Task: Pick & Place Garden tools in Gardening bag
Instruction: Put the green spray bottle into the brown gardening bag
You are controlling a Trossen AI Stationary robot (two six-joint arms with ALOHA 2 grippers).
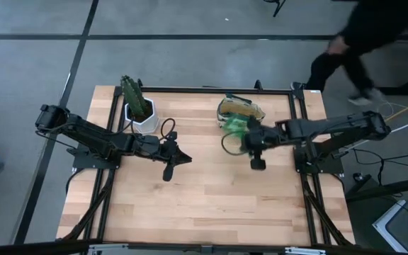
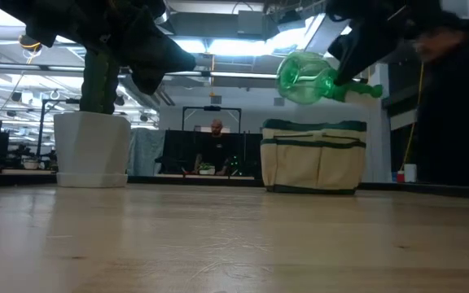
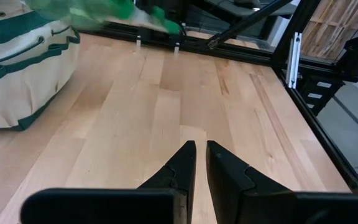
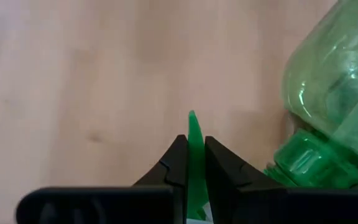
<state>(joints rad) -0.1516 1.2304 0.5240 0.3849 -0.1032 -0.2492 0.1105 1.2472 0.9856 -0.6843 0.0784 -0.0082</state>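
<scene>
Grey floor (image 1: 190, 64) with dark lines surrounds the wooden table (image 1: 204, 205); ceiling lights (image 2: 218, 45) glow over what may be a workshop.

A robotics lab or workshop: a wooden table (image 1: 204, 191) in a black metal frame stands on a grey floor marked with dark tape lines. Beyond it, ceiling strip lights (image 2: 218, 45), equipment racks, and a person seated at a desk (image 2: 216, 146).
</scene>
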